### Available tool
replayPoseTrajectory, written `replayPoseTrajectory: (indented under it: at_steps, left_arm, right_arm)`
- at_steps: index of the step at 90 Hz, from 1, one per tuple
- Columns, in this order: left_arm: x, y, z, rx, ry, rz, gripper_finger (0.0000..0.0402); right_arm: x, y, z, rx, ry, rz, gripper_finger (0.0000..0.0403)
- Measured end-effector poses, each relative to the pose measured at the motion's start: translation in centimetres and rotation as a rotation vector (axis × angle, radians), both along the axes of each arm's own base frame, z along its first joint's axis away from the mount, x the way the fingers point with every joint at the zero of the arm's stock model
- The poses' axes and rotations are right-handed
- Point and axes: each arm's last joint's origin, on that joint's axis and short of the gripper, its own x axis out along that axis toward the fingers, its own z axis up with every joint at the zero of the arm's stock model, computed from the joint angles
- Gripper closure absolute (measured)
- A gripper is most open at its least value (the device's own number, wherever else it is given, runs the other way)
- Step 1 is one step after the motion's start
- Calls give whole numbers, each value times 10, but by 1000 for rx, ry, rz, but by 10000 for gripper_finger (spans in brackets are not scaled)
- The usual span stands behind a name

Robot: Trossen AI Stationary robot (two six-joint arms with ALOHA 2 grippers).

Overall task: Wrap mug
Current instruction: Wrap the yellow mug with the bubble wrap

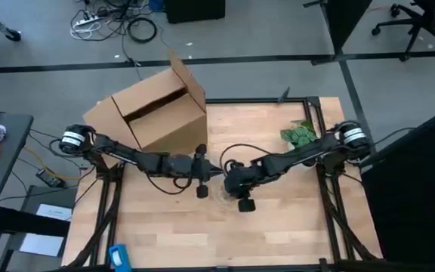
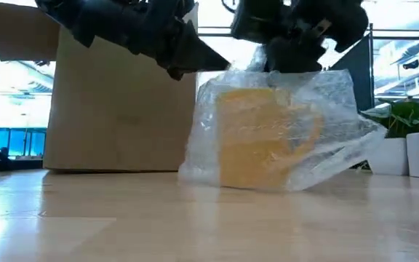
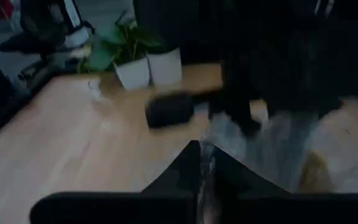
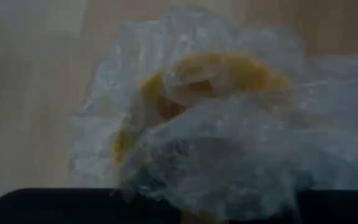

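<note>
Centre of table crowded, near half open.
Both arms meet over the wrapped mug (image 2: 268, 138); left gripper (image 1: 200, 180) and right gripper (image 1: 232, 189) block access from above. Cardboard box (image 1: 153, 113) walls off the far-left side, potted plants (image 1: 299, 134) sit far right. Bare table (image 1: 172, 234) toward the near edge is free.

Observed mug (image 2: 268, 138): yellow-orange, glossy, stood on table mid-centre, swathed in crinkly clear plastic sheet (image 2: 326, 109); handle side unclear to me.
</note>
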Motion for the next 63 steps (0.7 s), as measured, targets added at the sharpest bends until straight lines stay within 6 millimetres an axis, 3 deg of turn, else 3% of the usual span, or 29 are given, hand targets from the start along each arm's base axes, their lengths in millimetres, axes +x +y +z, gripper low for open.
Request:
replayPoseTrajectory:
  at_steps: [25, 42, 63]
  left_arm:
    - [-12, -15, 19, -20, -35, -159, 402]
    - [-10, -27, 9, -82, -2, -218, 401]
    - [-7, -33, -1, -111, 9, -259, 401]
  right_arm:
    - [22, 0, -12, -85, 182, 46, 368]
    - [26, 4, -18, -91, 180, 95, 376]
    - [26, 14, -8, -124, 192, 162, 360]
